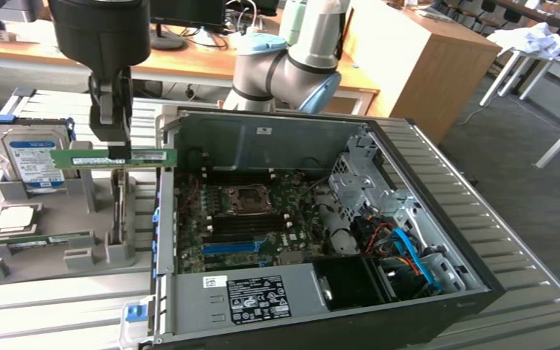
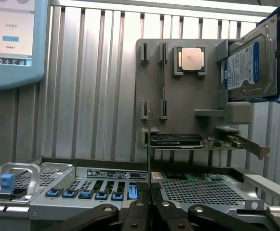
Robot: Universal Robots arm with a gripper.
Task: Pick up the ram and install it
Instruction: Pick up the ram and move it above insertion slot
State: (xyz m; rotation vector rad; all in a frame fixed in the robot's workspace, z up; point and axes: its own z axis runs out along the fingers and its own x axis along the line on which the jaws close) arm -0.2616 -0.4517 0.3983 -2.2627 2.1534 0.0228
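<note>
Gripper (image 2: 149,192): jaws closed on ram (image 1: 154,156) near mid-length; long axis level, crosswise to jaws; motherboard (image 1: 251,219) at four o'clock, exterior view.

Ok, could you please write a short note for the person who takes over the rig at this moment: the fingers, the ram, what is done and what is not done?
Gripper: fingers shut on the ram, gripping it from above, with its long side level.
Ram: in the air above the gray holder, outside the open computer case, on the exterior view's left of it.
Done: the ram is picked up and is clear of the holder.
Left: the installing. The ram is not yet over the motherboard and not in any slot.
</note>
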